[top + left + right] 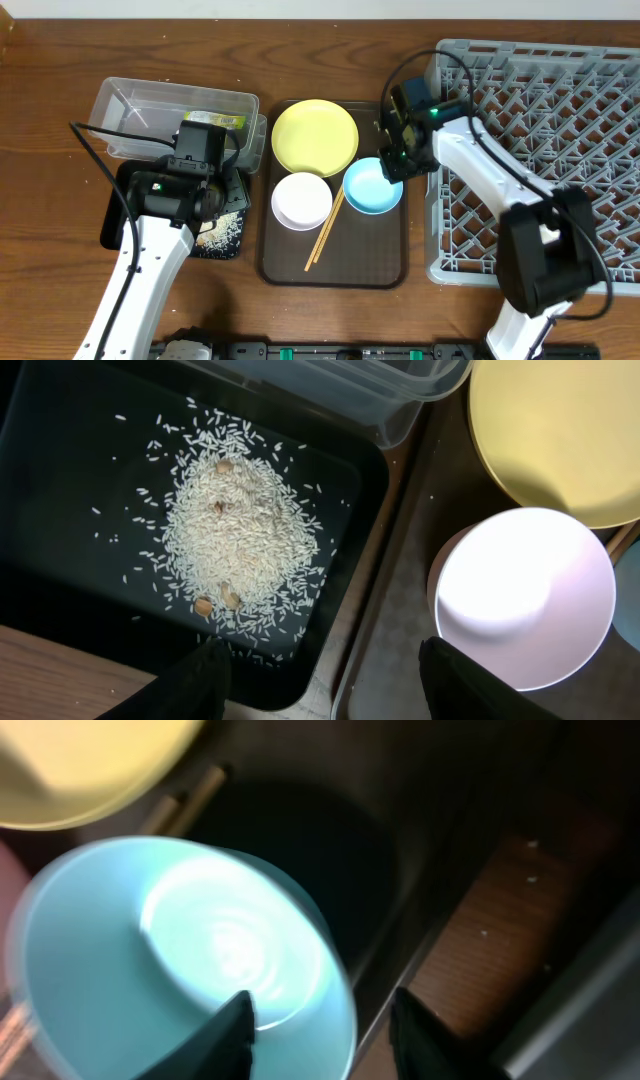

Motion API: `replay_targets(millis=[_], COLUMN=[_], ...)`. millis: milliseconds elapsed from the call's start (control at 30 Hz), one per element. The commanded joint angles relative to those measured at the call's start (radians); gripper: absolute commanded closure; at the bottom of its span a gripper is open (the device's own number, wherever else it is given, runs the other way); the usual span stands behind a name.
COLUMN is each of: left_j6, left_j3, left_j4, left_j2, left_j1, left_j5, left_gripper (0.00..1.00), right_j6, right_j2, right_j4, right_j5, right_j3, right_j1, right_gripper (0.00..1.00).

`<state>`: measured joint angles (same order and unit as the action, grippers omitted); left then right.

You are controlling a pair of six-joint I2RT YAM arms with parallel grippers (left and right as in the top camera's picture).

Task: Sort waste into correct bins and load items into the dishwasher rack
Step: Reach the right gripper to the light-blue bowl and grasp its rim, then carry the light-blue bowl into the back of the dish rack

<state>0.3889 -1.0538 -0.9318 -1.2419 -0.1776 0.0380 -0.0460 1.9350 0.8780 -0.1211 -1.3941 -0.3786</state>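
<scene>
The light-blue bowl [372,187] sits on the brown serving tray beside the white bowl [301,200], the yellow plate [314,137] and the chopsticks [325,235]. My right gripper [396,160] is open and straddles the blue bowl's [190,950] right rim, one finger inside and one outside [325,1035]. My left gripper [325,685] is open and empty over the black tray's [60,480] right edge, near the white bowl [525,595]. A pile of rice [235,535] lies in the black tray. The green-and-yellow wrapper [215,120] lies in the clear tub [140,105]. No cup or white scraps show.
The grey dishwasher rack [560,130] fills the right side, its left wall close to my right gripper. The brown serving tray [335,270] lies in the middle between the black tray [115,215] and the rack. The right wrist view is blurred.
</scene>
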Motion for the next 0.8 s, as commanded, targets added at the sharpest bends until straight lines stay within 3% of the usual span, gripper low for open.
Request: replay_targets(millis=[0, 233, 667, 767], left_j6=[0.006, 0.006, 0.006, 0.006], left_j3=[0.004, 0.004, 0.004, 0.004], left_j4=[-0.003, -0.003, -0.003, -0.003], left_j2=[-0.006, -0.006, -0.006, -0.006], left_j1=[0.005, 0.005, 0.005, 0.005], left_j5=[0.026, 0.026, 0.026, 0.026], left_gripper=[0.36, 0.36, 0.36, 0.36], right_j6=[-0.029, -0.048, -0.035, -0.038], right_j2=[0.032, 0.053, -0.121, -0.192], right_j4=[0.0, 0.004, 0.059, 0.022], right_j5=[0.028, 0.072, 0.075, 0.157], right_j3=[-0.005, -0.006, -0.158, -0.192], right_j1=[-0.002, -0.001, 0.063, 0.081], right_gripper=[0.66, 0.99, 0.99, 0.99])
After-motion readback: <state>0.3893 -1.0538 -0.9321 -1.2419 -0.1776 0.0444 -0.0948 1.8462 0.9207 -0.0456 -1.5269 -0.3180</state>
